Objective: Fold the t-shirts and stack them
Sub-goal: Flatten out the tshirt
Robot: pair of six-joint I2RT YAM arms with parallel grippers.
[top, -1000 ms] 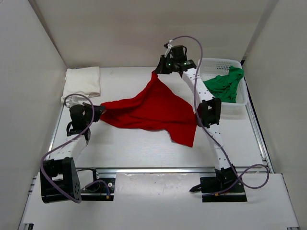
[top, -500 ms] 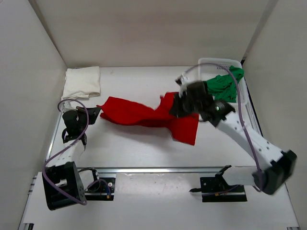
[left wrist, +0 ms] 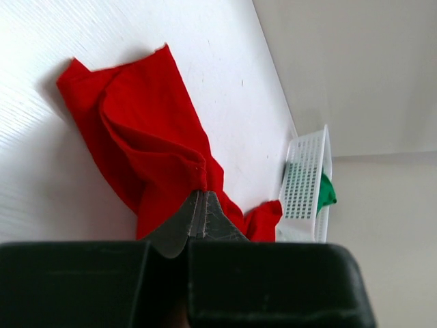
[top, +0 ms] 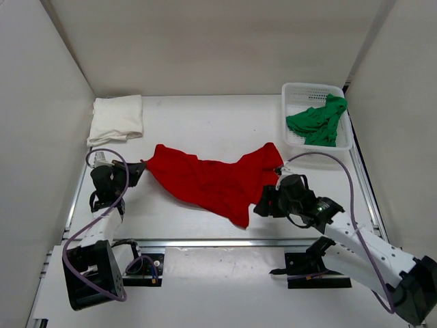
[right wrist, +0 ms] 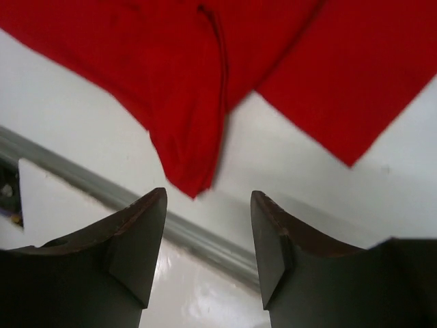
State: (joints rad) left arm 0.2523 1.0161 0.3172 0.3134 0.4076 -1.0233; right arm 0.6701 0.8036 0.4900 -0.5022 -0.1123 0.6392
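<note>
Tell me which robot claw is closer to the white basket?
Right. The right gripper is open in front of the basket, toward the robot; the left gripper is far off to the left, shut on the red shirt.

Place: a robotics lab test cell, not a home or shop.
Enclosure: plain white panels point(top: 205, 41) close off the far, left and right sides of the surface.
Surface: a white table point(top: 205, 123) framed by a metal rail point(top: 205, 242) along its near edge.
Machines: the left arm point(top: 102, 205) and right arm point(top: 355, 239) are bolted at the near edge on black base plates point(top: 317, 270), with purple cables point(top: 341, 164) looping loose.
Props: a white mesh basket point(top: 293, 92) at the far right corner holds a green shirt point(top: 317, 121); a cream-white shirt point(top: 117, 117) lies at the far left corner; a red shirt point(top: 212, 179) lies mid-table.
</note>
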